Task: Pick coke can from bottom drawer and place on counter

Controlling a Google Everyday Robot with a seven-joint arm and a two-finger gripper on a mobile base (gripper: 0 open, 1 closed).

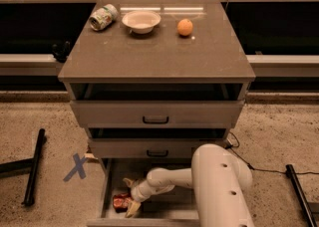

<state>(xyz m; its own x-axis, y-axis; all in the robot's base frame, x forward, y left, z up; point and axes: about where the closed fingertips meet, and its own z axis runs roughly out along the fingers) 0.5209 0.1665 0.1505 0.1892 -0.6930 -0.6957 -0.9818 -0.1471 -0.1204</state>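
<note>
The coke can (120, 202), small and red, lies on its side at the front left of the open bottom drawer (107, 186). My gripper (129, 196) reaches down into that drawer from the white arm (219, 181). Its pale fingers (132, 209) are spread, one behind the can and one in front of it, with the can at their tips. The counter (154, 47) is the grey-brown top of the cabinet, above.
On the counter stand a green-and-white can (103, 17) on its side, a white bowl (141, 21) and an orange (185, 27). The two upper drawers (155, 114) are pulled partly out. A blue tape X (77, 167) and a black bar (34, 166) lie on the floor to the left.
</note>
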